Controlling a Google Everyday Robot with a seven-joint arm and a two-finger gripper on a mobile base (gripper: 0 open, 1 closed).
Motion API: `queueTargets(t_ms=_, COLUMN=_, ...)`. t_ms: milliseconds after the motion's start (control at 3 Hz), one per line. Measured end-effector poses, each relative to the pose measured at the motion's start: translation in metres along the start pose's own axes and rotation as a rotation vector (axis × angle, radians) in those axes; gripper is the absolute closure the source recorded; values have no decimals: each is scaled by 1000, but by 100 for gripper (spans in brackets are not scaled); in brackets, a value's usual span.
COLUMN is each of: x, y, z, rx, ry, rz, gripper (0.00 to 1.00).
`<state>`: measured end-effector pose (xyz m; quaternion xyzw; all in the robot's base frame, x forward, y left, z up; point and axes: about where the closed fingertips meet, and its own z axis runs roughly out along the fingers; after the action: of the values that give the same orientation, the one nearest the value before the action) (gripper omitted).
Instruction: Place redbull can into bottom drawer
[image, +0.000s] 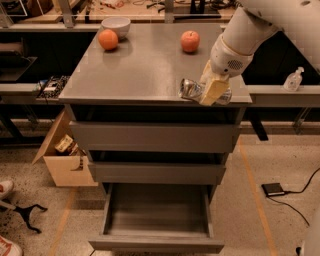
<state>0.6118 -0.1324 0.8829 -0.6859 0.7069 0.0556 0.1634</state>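
A grey metal cabinet stands in a workshop, its worktop (140, 70) carrying an orange (108, 39), a bowl (116, 25) and an apple (190, 41) towards the back. At the front right edge the gripper (214, 91) reaches down over the can (190, 89) and looks closed on its middle. The can lies on its side, its crumpled end sticking out to the left. The bottom drawer (155, 244) is pulled out and open, with nothing visible in it.

I judge the grasp made and the carry just starting. Next the can must clear the worktop's edge, come forward and down past the two upper drawer fronts, then be let go inside the tray.
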Motion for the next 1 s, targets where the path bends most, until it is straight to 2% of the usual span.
queueTargets(t_ms=333, x=5, y=17, z=31, rx=-28, ry=3, rz=2, gripper=100)
queueTargets(t_ms=1000, x=17, y=64, z=95, rx=-68, ry=-7, rz=5, gripper=100)
